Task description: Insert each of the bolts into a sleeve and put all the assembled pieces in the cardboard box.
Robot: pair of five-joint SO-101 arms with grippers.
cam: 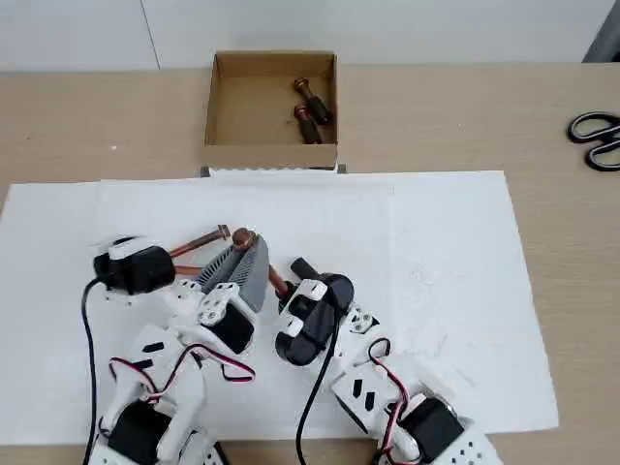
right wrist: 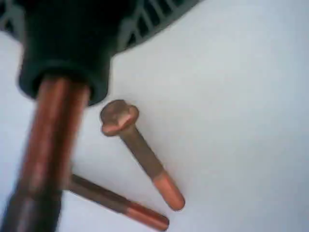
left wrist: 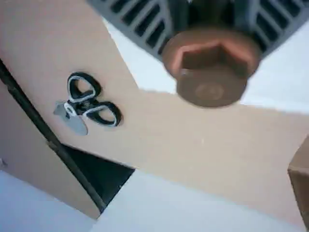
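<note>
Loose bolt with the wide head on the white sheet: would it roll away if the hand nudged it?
Probably it would roll: the bolt has a round, smooth shaft. Its wider head would likely swing it in a curve, not straight. It looks like solid metal, so probably stiff and heavy for its size.

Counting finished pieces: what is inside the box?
Two sleeved bolts lie by its right wall; the remaining floor is bare. The near wall may cover a strip.
</note>
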